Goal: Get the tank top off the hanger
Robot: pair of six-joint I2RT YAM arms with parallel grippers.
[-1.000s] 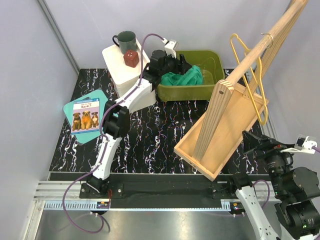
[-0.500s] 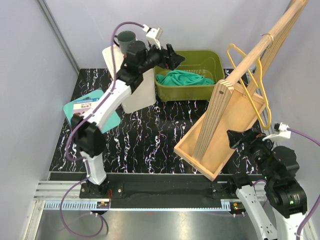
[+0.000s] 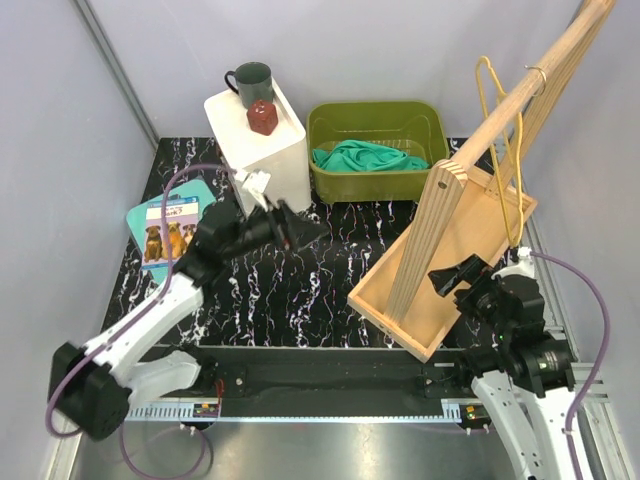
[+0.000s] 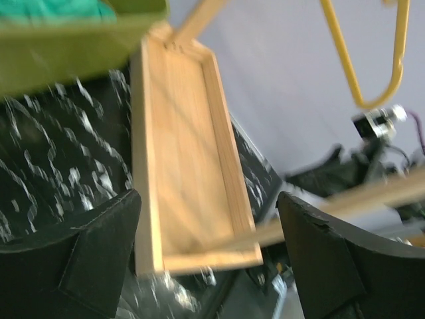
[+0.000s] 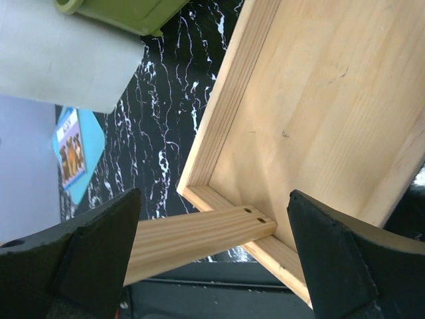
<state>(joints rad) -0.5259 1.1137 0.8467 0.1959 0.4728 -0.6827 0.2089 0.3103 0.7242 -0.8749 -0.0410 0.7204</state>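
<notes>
Black marbled tabletop [image 3: 320, 290] between pale grey walls. Teal tank top [image 3: 365, 157] heaped in the olive basket [image 3: 370, 186] at the back, well apart from the yellow hanger [image 4: 342, 48] hanging bare on the wooden rack's [image 3: 420, 250] slanted rail. Left jaws spread wide and empty above the tabletop; right jaws wide and empty too, beside the rack's tray.

You are working in a robot lab cell, not a home: plain grey panel walls [image 3: 400, 50] box in a small marbled worktop [image 3: 330, 265]. A left arm [image 3: 155, 318] and a right arm [image 3: 505, 398] are bolted to an aluminium rail [image 3: 330, 412] at its near edge. A mug [image 3: 252, 80], picture book [image 3: 168, 228] and basket [image 3: 378, 186] stand about as mismatched oddments.
</notes>
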